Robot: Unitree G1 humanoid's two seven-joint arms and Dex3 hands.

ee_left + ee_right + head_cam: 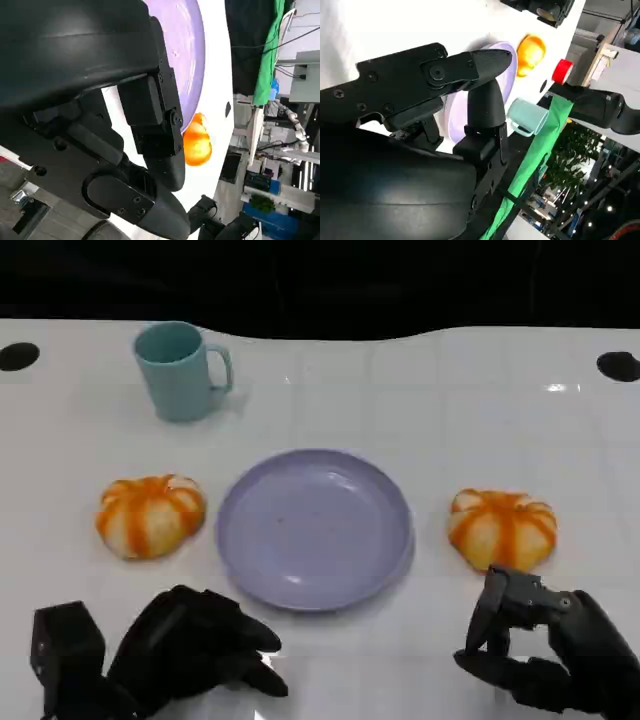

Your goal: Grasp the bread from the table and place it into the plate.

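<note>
Our right hand (545, 650), fingers closed and empty, hovers just short of the orange-striped bread roll (503, 528), likely soft and best cupped around its sides.

Tabletop (420, 400): white, glossy, smooth, w/ light glints and faint tile-like lines. Plate (314, 528): lilac, smooth, semi-gloss, looks like plastic or glazed ceramic, can't tell which. Mug (180, 370): teal, smooth, soft sheen. Both breads (151, 515) (502, 527): matt, orange-and-white striped crust, slightly rough. Left hand (195, 645) & right hand (545, 645): black hard plastic, mostly matt w/ dull sheen, visible screws. Green cloth (532, 172) in right wrist view: matt fabric.
</note>
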